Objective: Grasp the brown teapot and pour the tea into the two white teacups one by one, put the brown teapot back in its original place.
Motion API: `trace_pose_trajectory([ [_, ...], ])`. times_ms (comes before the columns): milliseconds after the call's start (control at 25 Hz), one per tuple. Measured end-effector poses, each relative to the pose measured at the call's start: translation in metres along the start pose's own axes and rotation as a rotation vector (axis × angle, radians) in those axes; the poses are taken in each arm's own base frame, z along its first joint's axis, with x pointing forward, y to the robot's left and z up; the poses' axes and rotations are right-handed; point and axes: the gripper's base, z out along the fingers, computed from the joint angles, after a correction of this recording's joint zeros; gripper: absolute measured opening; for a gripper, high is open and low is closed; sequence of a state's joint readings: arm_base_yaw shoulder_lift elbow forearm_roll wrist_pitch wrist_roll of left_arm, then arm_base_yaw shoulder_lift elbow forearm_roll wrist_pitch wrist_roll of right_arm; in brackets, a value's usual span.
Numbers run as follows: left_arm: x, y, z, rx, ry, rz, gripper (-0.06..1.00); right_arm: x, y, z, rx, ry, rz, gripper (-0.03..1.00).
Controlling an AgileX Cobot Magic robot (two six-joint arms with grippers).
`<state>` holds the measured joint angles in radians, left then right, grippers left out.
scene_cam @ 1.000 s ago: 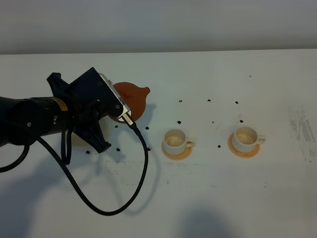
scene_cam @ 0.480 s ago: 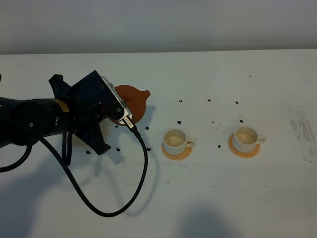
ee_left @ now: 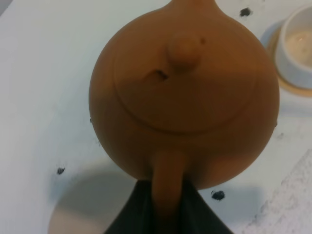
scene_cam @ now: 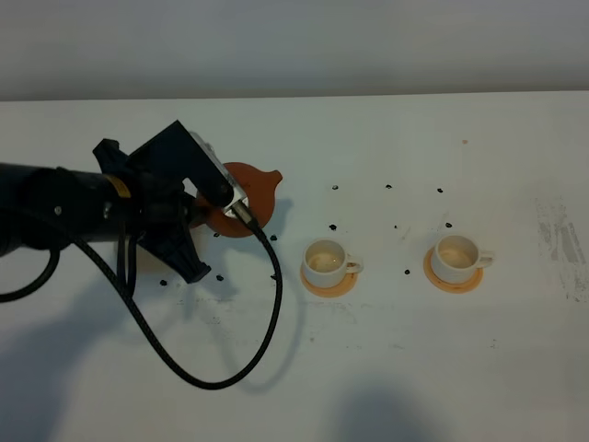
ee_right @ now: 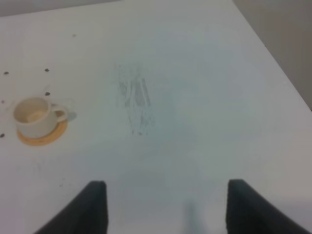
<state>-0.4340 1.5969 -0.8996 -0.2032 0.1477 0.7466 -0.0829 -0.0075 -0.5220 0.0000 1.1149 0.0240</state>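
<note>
My left gripper (scene_cam: 227,199) is shut on the loop handle of the brown teapot (scene_cam: 254,190), which is held upright over the table left of the cups. In the left wrist view the teapot (ee_left: 183,92) fills the frame, lid on, with the dark fingers (ee_left: 139,214) clamped around its handle. The pale beige coaster (ee_left: 66,222) lies bare behind it, partly in shadow. The two white teacups (scene_cam: 324,261) (scene_cam: 456,256) stand on orange coasters at centre right. My right gripper (ee_right: 168,184) is open over bare table, well away from the right teacup (ee_right: 33,114).
The left arm's black cable (scene_cam: 267,322) loops across the table in front of the teapot. Small black marks (scene_cam: 387,187) dot the surface around the cups. A grey scuffed patch (scene_cam: 561,239) lies near the right edge.
The left arm has shifted a little and its wrist has turned, keeping the teapot in its grip. The cable loop has swung slightly. The cups have not moved.
</note>
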Motion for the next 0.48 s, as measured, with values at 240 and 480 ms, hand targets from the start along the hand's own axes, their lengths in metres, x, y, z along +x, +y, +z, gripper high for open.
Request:
trace_pose_trajectory([
  [240,-0.008,0.004,0.0,0.005,-0.01,0.036,0.08,0.0,0.0,0.0,0.0,0.0,0.0,0.51],
  [480,0.0,-0.005,0.018,0.091,0.04,0.102,0.08,0.0,0.0,0.0,0.0,0.0,0.0,0.51],
])
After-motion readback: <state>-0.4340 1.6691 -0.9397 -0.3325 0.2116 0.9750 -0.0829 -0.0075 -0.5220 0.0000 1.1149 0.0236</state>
